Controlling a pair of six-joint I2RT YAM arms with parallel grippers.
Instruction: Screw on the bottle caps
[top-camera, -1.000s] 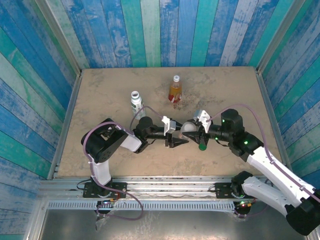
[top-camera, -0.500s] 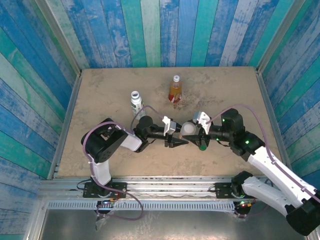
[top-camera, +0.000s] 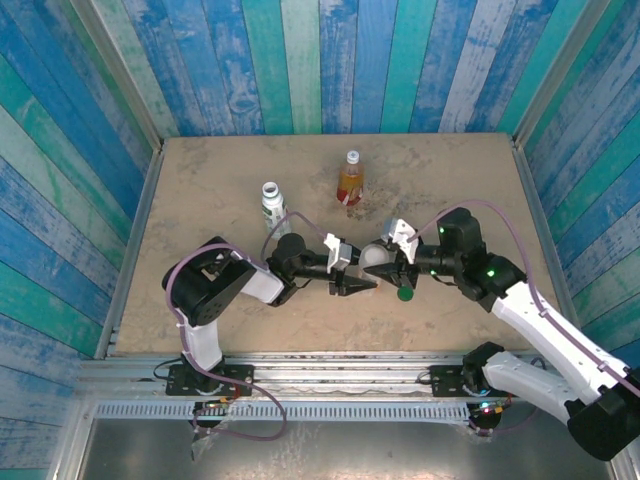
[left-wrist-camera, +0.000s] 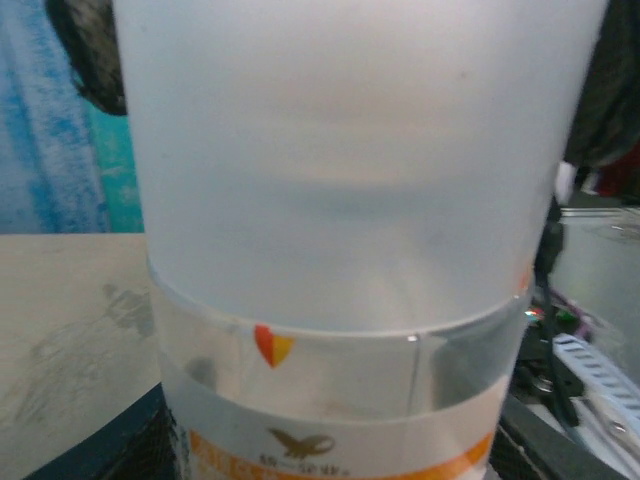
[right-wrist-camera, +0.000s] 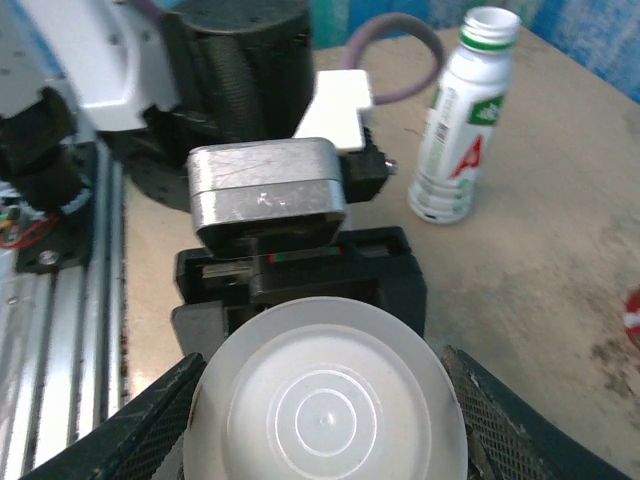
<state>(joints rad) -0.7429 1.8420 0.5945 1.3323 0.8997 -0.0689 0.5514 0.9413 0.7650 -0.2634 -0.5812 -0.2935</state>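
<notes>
The short clear bottle (left-wrist-camera: 335, 400) with the orange label stands upright between my two arms, and my left gripper (top-camera: 360, 270) is shut on its body. The wide translucent cap (right-wrist-camera: 325, 410) sits on its mouth. My right gripper (right-wrist-camera: 325, 425) is shut on that cap, one mesh finger (right-wrist-camera: 150, 425) on each side. The dark green cap (top-camera: 404, 294) lies on the table just in front of the right gripper. The white-labelled bottle (right-wrist-camera: 460, 120) stands uncapped at the left. The amber bottle (top-camera: 350, 178) stands behind with a small whitish top. No separate tiny white-grey cap is in view.
The tan tabletop (top-camera: 220, 180) is enclosed by blue and green plank walls (top-camera: 300, 60). An aluminium rail (top-camera: 300, 365) runs along the near edge. A purple cable (top-camera: 470, 215) loops over the right arm.
My right wrist has turned a little on the wide cap and its forearm has swung slightly inward. The left arm, the bottles and the green cap stay where they were.
</notes>
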